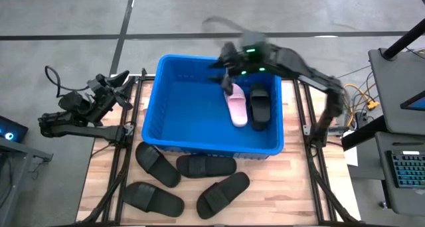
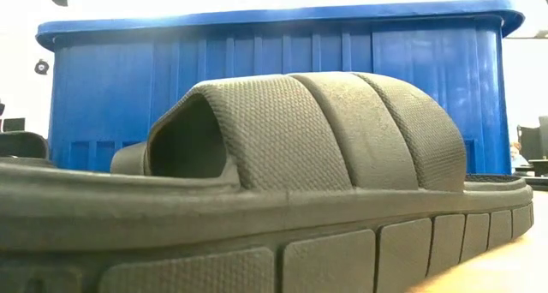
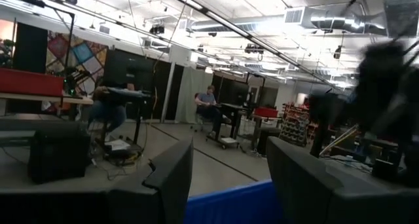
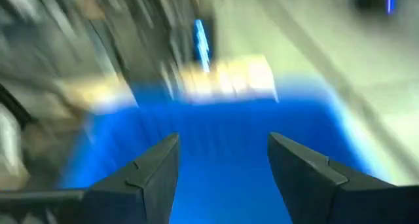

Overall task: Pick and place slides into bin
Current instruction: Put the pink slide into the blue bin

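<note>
The blue bin [image 1: 159,107] stands at the middle of the table. Inside it, at its right side, a light pink slide [image 1: 237,106] and a black slide [image 1: 259,107] lie side by side on the floor. Several black slides [image 1: 206,166] lie on the table in front of the bin; one fills the low view [image 2: 300,147]. My right gripper [image 1: 226,69] is open and empty above the bin's far right part; its wrist view [image 4: 222,165] shows blue bin between the fingers. My left gripper [image 1: 119,84] is open and empty at the table's left edge, beside the bin.
The black slides lie in a loose group near the table's front edge: one at the left [image 1: 157,164], one at the front left [image 1: 154,198], one in the middle just in front of the bin, one at the front middle [image 1: 222,194]. Cables and a keyboard [image 1: 405,167] lie to the right, off the table.
</note>
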Robot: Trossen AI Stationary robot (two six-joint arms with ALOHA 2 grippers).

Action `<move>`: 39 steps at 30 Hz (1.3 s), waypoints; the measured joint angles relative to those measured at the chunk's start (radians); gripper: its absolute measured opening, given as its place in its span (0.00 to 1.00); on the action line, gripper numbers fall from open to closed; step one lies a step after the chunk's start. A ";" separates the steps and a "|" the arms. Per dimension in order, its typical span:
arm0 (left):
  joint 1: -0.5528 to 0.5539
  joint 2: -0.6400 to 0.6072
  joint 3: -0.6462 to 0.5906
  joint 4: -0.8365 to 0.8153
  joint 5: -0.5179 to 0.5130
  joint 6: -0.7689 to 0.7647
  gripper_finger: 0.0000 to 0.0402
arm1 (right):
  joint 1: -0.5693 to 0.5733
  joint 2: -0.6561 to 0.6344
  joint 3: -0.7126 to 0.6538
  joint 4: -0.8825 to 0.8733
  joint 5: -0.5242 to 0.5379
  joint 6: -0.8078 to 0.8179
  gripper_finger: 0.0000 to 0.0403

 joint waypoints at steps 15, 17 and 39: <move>0.001 -0.015 0.000 0.001 -0.001 0.090 0.45 | 0.109 -0.529 -0.662 0.575 0.160 0.120 0.54; 0.001 -0.017 0.000 0.002 -0.001 0.109 0.45 | 0.110 -0.581 -0.779 0.668 0.186 0.159 0.54; 0.000 -0.118 0.025 -0.366 0.129 -0.116 0.45 | 0.110 -0.919 -1.525 1.344 0.444 0.416 0.54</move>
